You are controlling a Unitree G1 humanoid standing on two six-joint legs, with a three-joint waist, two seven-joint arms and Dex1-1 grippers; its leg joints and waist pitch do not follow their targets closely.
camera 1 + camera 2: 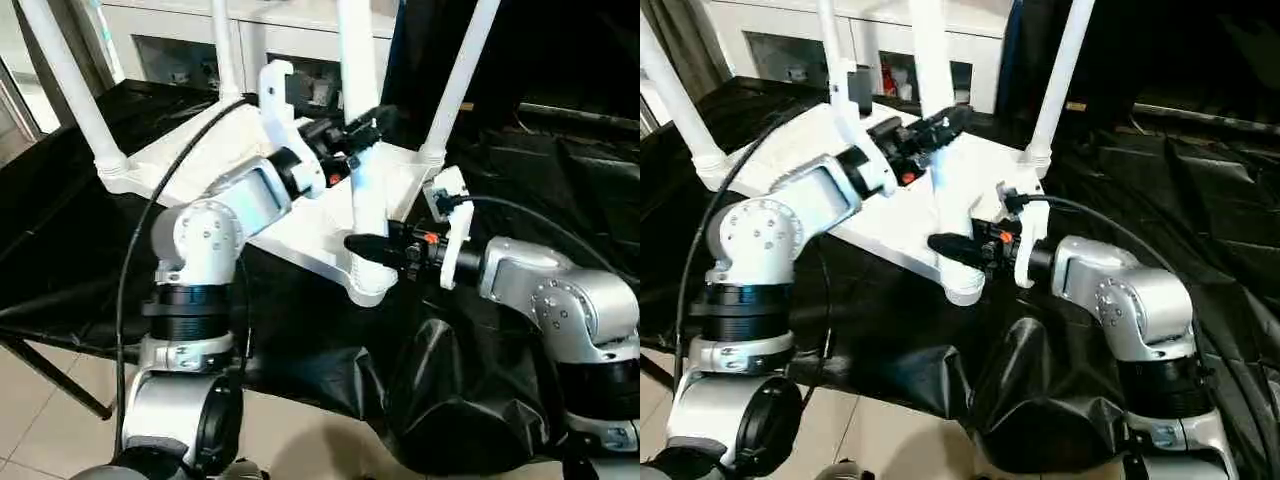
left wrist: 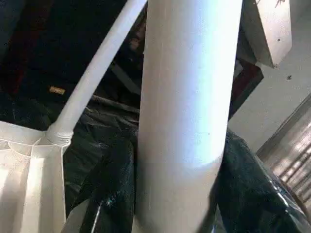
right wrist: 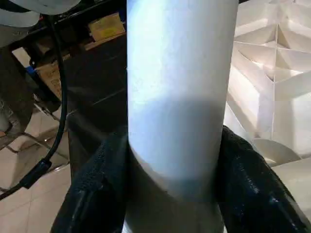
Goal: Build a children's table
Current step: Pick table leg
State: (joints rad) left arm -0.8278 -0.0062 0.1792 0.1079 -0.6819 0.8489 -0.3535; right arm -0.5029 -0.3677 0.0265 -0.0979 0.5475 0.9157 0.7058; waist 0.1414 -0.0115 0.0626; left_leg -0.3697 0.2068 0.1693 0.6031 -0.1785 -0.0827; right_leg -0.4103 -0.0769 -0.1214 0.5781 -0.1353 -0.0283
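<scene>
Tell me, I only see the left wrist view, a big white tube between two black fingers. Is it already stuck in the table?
Observer: Its foot sits in the near corner socket of the upside-down top; whether it is tight, I cannot tell.
Operator: Is the other hand helping?
Observer: Yes, the right hand grips the same leg lower down, just above the socket.
Operator: How many legs stand up?
Observer: Four; the other three rise from the far and side corners.

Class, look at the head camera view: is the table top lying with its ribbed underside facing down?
No: the table top lies underside up, its legs pointing upward.
</scene>
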